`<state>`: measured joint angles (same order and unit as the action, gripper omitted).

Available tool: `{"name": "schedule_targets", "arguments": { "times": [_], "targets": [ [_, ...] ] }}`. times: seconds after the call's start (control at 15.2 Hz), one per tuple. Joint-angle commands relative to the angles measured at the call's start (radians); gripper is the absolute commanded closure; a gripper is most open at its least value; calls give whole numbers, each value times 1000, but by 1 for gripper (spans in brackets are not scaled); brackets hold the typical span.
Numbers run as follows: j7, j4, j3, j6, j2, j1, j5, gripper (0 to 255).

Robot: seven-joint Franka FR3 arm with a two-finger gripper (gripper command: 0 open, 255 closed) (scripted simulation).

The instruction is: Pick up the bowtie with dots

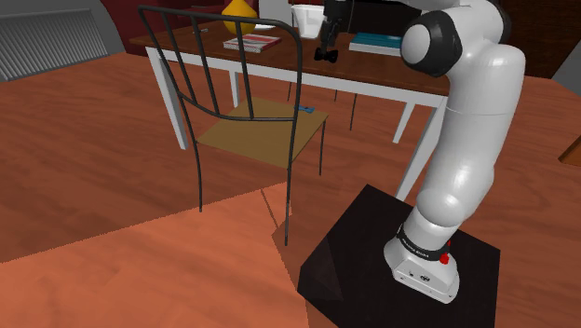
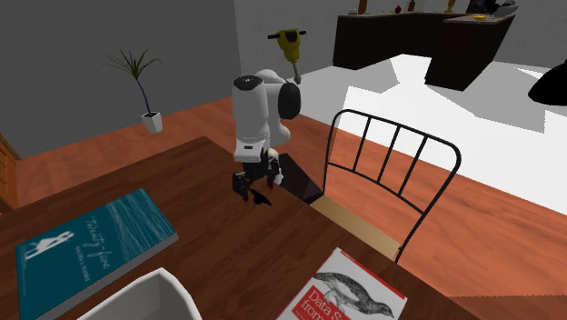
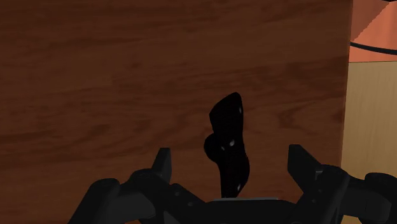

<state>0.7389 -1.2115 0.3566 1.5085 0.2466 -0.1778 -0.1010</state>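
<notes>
The brown wooden table (image 3: pixel 95 76) carries the bowtie near its edge on the chair (image 1: pixel 265 130) side. Just above it hangs the black gripper (image 3: pixel 230 160), fingers spread wide, holding nothing. The dotted black bowtie (image 3: pixel 227 130) lies flat between them, untouched. Being so thin, it may slip under the pads if they close too high, or the tips may jam on the wood if driven low. Its long axis runs crosswise to the line between the fingers, one wing pointing away from the palm
</notes>
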Motion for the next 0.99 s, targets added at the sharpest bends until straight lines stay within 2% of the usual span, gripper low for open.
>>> {"name": "schedule_targets", "arguments": {
  "times": [0.0, 0.33, 0.4, 0.92],
  "targets": [
    [0, -35, -1, 29, -7, 3, 2, 0],
    [-2, -115, -2, 88, -30, 12, 11, 0],
    [-2, -119, -3, 90, -31, 13, 12, 255],
    [-2, -117, -2, 88, -31, 12, 11, 255]
  ]
}}
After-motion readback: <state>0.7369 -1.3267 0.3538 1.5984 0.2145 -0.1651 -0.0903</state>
